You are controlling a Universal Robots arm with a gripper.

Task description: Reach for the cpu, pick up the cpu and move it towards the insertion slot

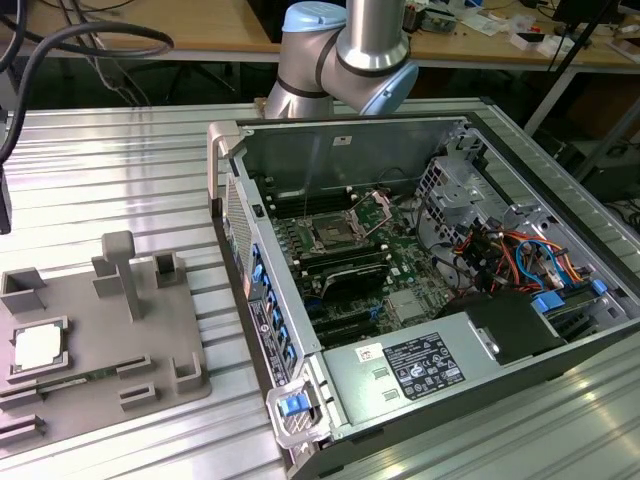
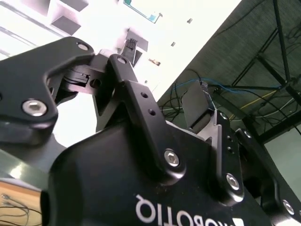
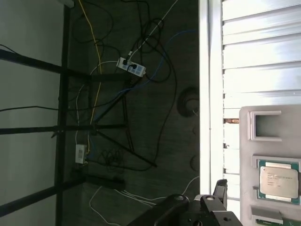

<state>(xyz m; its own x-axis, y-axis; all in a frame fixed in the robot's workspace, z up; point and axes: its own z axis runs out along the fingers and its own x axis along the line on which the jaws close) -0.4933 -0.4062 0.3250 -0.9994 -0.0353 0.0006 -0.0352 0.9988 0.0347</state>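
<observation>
Grey plastic fixture plate (image 1: pixel 160 345), at 8 o'clock in the exterior view, on the ribbed metal worktop (image 1: pixel 100 160): its square recess holds the cpu (image 1: pixel 40 347), lying flat, shiny face up, untouched. A narrow green strip (image 1: pixel 90 375) lies in a groove just beside it, at 4 o'clock of the chip. Open computer case (image 1: pixel 340 150), at 3 o'clock of the plate: holds the green circuit board (image 1: pixel 400 265), black memory slots (image 1: pixel 345 265), coloured cables (image 1: pixel 500 250) and the insertion slot (image 1: pixel 328 235), whose dark square is bare inside its silvery frame. Arm (image 1: pixel 345 45), at 12 o'clock, well apart from the plate. Gripper (image 2: pixel 162 77), second wrist view: fingers (image 2: pixel 197 106) spread apart, nothing between them. Progress, as judged: reach not completed; grasp and carry toward the slot not yet done.
</observation>
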